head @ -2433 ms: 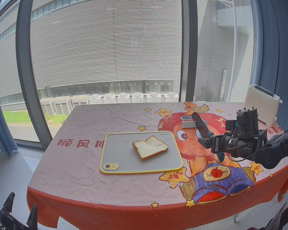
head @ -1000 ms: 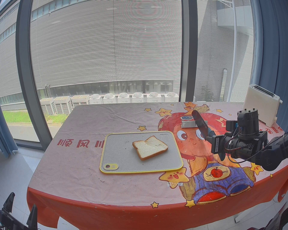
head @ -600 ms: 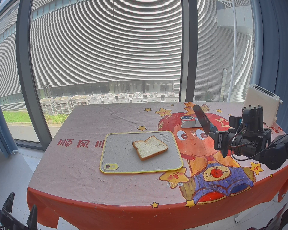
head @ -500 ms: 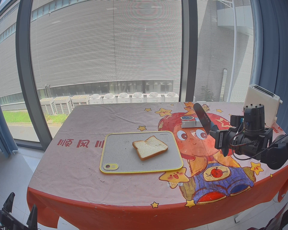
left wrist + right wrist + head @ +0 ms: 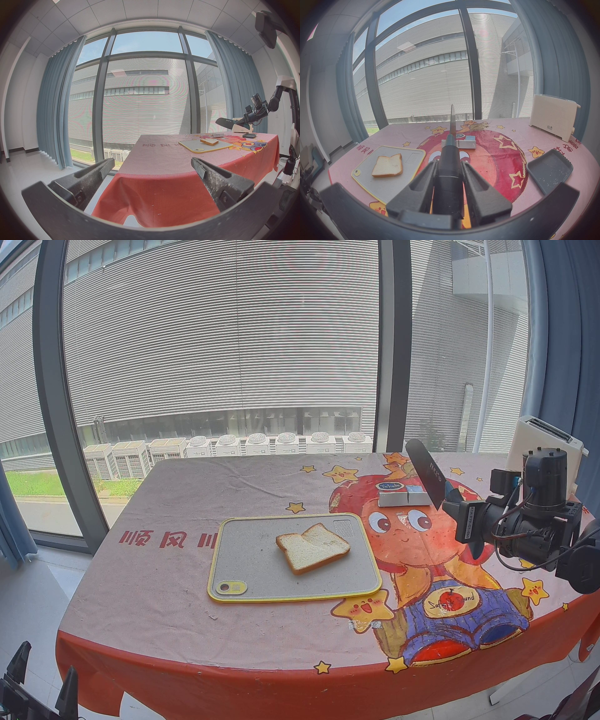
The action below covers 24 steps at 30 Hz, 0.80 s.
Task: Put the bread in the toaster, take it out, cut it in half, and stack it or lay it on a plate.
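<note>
Right gripper (image 5: 455,510) closed on a black knife (image 5: 425,471) by the handle, one jaw clamped each side. Blade runs fwd along the gripper axis and tilts upward, edge-on in the right wrist view. In my judgement this hold keeps the edge in line w/ the arm for a straight downward cut. Knife is held in the air over the tabletop (image 5: 187,502), to the right of the cutting board (image 5: 250,559) and apart from it, blade above a small metal block (image 5: 400,497) (prob. a knife rest; not confirmed). Bread slice (image 5: 312,547) lies flat and whole, approx. centre-right on the board, nothing touching it. It is uncut. Crumb pale, crust brown; whether toasted cannot be told. White toaster (image 5: 531,435) stands at the far right edge of the tabletop, partly behind the right arm; slot contents cannot be told. Dark rectangular tray (image 5: 550,170), evidently the plate, sits near the toaster but apart from it. Left gripper (image 5: 153,175) open, holding nothing, low off the near-left corner of the tabletop and well apart from the work, presumably to keep out of the cutting path. Assessment: cut step in hand, not yet begun. Next move calls for carrying the knife left over the slice's middle and lowering it. Risk: the unrestrained slice may slide or squash under the blade.
</note>
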Available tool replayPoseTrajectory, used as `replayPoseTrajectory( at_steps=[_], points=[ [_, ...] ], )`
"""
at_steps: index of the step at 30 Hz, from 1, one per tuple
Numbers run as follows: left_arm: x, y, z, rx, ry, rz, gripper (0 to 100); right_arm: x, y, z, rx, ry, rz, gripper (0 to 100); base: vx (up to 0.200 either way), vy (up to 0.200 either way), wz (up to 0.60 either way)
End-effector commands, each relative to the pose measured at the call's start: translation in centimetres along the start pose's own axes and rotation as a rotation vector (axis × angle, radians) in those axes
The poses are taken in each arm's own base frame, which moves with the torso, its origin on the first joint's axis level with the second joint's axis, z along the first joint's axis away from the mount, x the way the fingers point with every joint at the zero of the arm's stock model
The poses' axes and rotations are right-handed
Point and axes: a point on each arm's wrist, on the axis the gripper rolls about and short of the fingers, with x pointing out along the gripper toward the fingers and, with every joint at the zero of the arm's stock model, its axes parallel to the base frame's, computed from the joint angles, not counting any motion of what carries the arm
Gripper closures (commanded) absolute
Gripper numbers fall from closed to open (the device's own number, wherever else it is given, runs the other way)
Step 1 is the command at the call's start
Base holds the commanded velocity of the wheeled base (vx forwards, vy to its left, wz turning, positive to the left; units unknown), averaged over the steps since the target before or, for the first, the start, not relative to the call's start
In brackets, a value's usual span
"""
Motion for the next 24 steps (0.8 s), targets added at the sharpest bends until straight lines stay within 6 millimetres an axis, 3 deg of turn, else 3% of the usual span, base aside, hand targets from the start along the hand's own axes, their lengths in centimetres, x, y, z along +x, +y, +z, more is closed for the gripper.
replayPoseTrajectory(
  at_steps=[1,24],
  points=[
    [0.0,0.0,-0.5,0.000,0.001,0.001,0,-0.5,0.3,0.2,-0.002,-0.012,0.014,100,0.000,0.000,0.00],
    [0.0,0.0,-0.5,0.000,0.001,0.001,0,-2.4,2.1,0.0,-0.029,-0.021,0.095,100,0.000,0.000,0.00]
  ],
)
